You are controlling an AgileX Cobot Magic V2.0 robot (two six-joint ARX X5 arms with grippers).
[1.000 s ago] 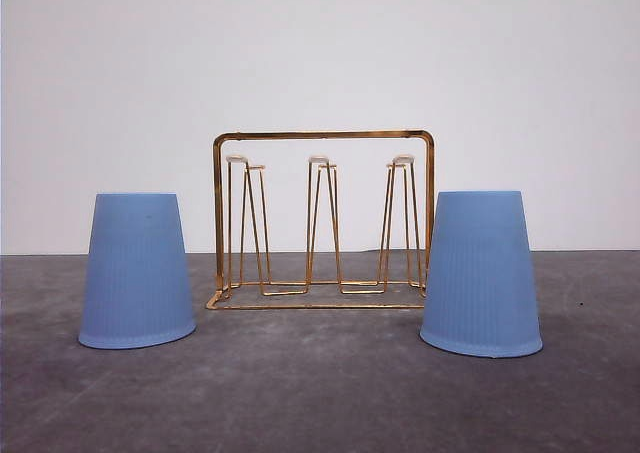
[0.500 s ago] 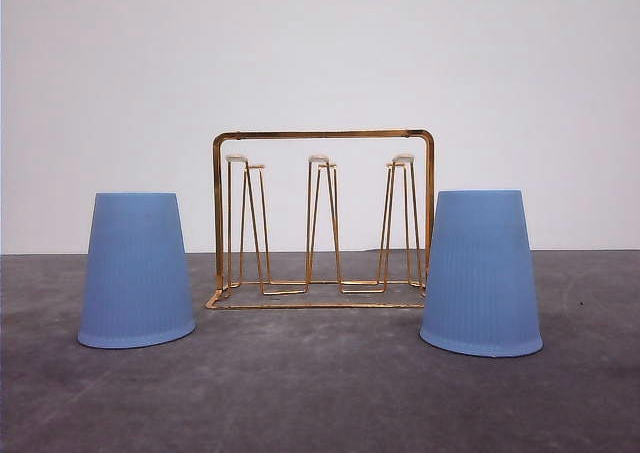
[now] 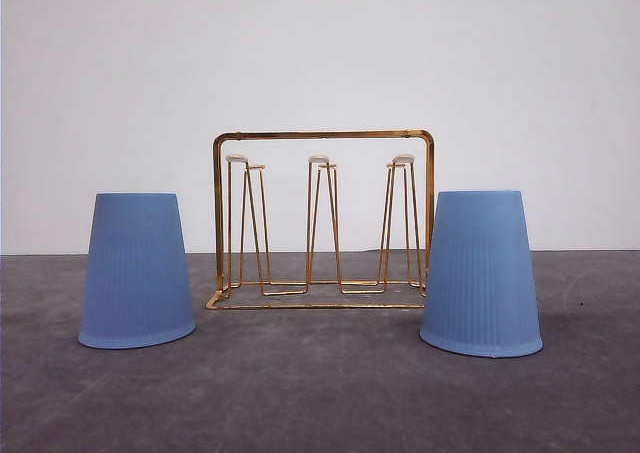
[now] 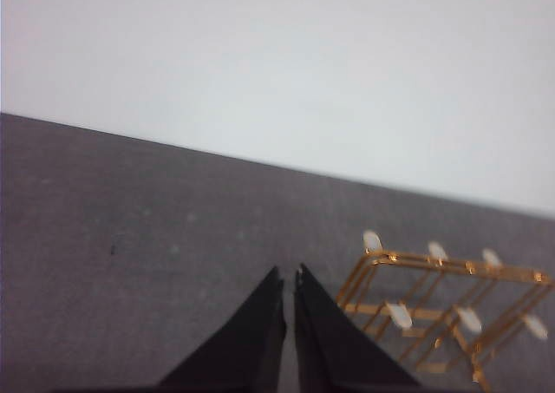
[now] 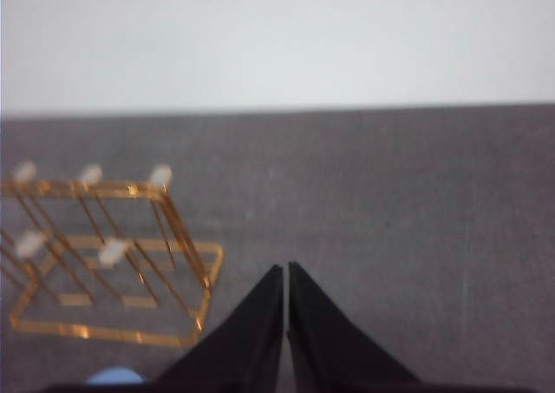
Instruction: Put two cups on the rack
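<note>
On table [image 3: 320, 403], cups inverted, upright: left cup [image 3: 137, 271] nearer left gripper [image 4: 289, 280], right cup [image 3: 481, 273] nearer right gripper [image 5: 285, 276]; rack [image 3: 322, 218] between; both grippers' jaws together, empty.

Left gripper [image 4: 289, 276]: two black tapered fingers, tips drawn together with only a thin slit between them, holding nothing, raised above the surface. Right gripper [image 5: 285, 270]: same black tapered fingers, tips nearly touching, nothing held, likewise raised.
</note>
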